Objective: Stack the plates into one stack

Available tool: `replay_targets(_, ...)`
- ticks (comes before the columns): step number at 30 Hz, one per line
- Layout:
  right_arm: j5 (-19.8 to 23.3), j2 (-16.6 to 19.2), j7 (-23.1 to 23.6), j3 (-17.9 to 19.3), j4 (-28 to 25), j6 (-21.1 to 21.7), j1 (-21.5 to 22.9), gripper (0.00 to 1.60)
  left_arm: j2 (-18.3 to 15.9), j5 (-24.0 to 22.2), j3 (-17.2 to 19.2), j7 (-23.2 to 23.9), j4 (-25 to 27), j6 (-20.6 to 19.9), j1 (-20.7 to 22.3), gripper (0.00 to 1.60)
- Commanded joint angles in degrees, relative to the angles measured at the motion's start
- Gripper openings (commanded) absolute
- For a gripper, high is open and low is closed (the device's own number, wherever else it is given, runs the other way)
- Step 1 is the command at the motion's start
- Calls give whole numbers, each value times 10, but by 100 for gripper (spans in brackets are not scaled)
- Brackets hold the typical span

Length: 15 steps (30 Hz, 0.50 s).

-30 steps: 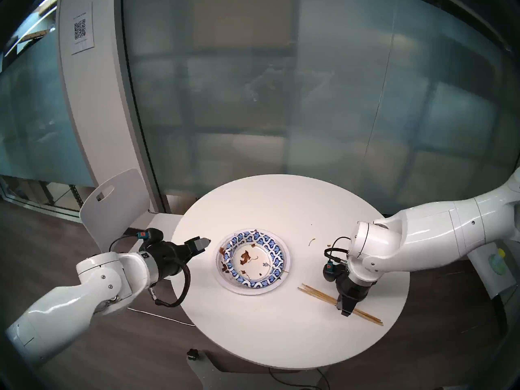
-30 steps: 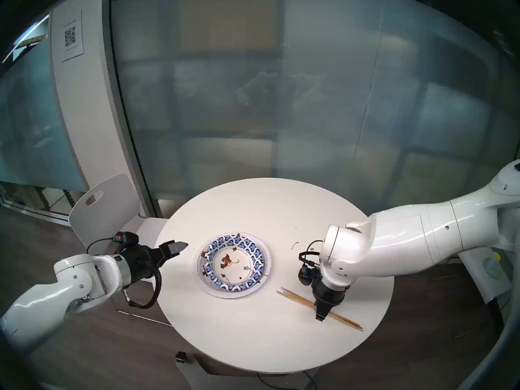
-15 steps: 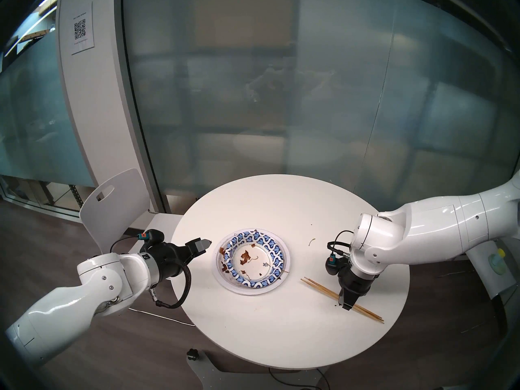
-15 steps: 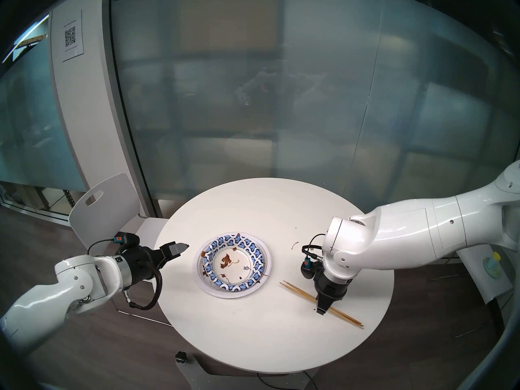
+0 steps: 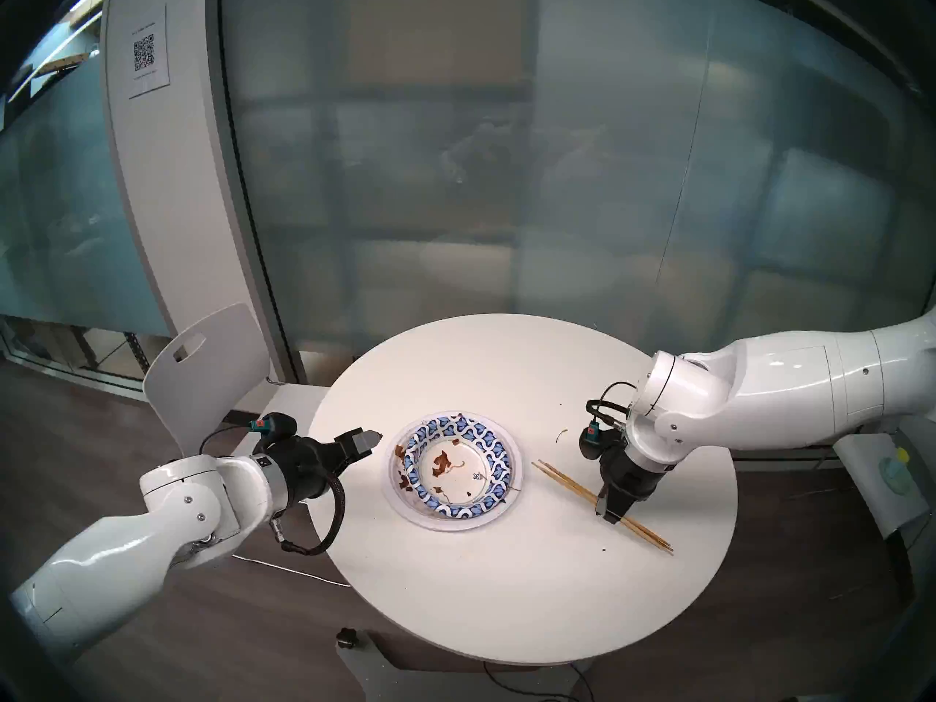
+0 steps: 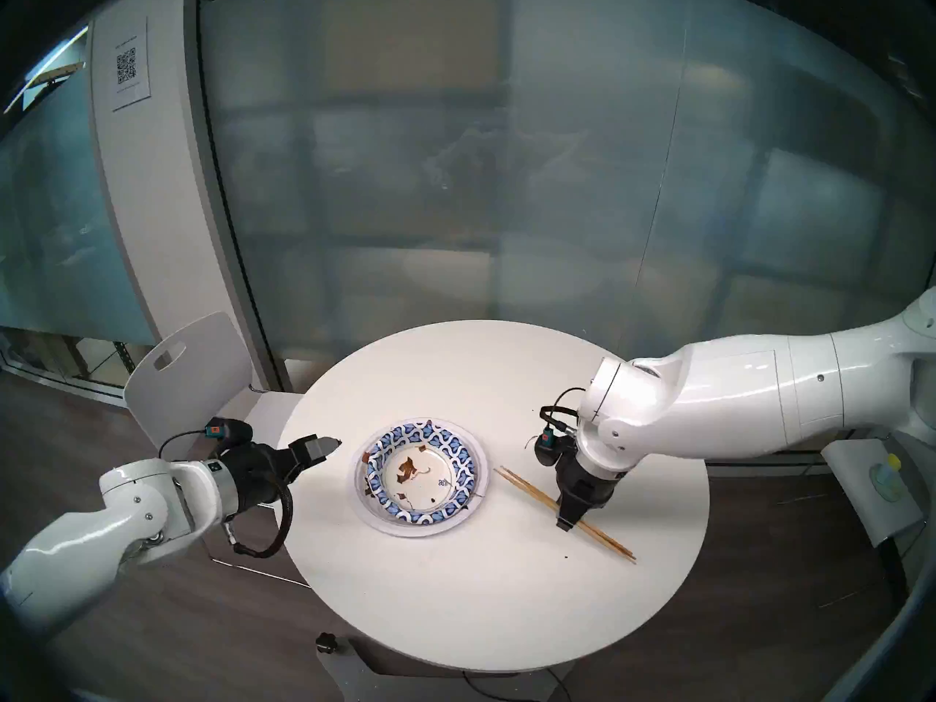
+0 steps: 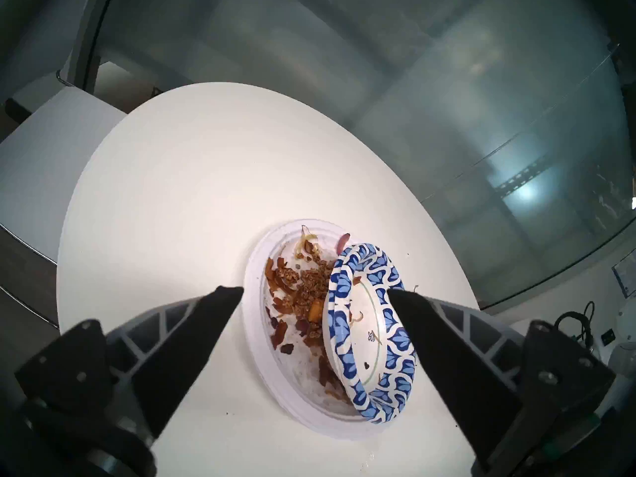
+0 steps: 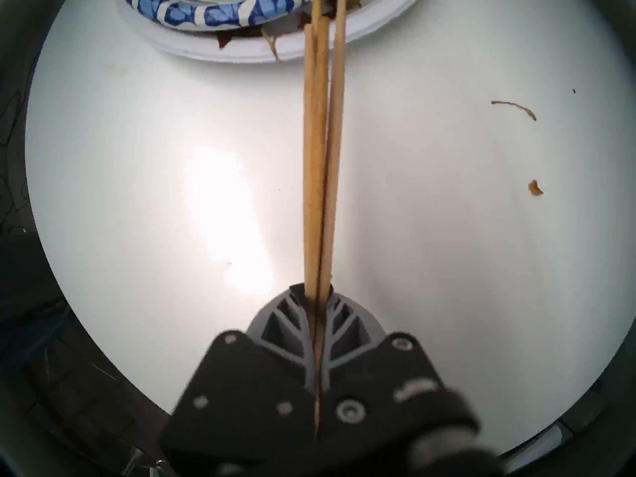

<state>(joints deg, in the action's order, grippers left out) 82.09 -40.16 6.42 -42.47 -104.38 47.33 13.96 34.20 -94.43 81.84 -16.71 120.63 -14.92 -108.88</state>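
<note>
The stack stands left of the middle of the round white table (image 5: pixel 506 594). In it, a blue-patterned plate sits on wider white plates (image 5: pixel 445 524) (image 6: pixel 405 531). The left wrist view shows one blue-rimmed plate (image 7: pixel 392 342) leaning tilted on the white plate (image 7: pixel 254 276), which holds brown food scraps (image 7: pixel 306 287). My left gripper (image 5: pixel 367 438) (image 6: pixel 324 445) (image 7: pixel 315 292) hovers open just left of the stack, holding nothing. My right gripper (image 5: pixel 613 516) (image 6: pixel 567 523) (image 8: pixel 318 294) is shut on several wooden chopsticks (image 5: pixel 567 483) (image 8: pixel 321 156), whose tips reach the stack's right rim (image 8: pixel 241 49).
Small food crumbs (image 5: pixel 559 435) (image 8: pixel 535 188) lie on the table right of the stack. A white chair (image 5: pixel 202 371) stands at the table's back left. Frosted glass walls rise behind. A side stand with a yellow-capped item (image 5: pixel 896 470) is at the far right.
My right gripper has carried the chopsticks up off the near right of the table and toward the stack. The left arm and the plates have not moved.
</note>
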Motion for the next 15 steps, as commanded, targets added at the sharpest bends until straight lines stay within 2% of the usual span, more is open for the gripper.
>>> replay_targets(1, 6, -25, 13, 25, 18, -3, 14, 0, 3, -5, 4, 1, 5, 2, 5, 160)
replay_targets(8, 6, -33, 37, 36, 26, -1, 24, 0, 3, -12, 7, 5, 0, 3, 6, 160)
replay_targets(15, 0, -75, 69, 51, 61, -6, 21, 0, 2, -18, 9, 9, -8, 2, 5, 160)
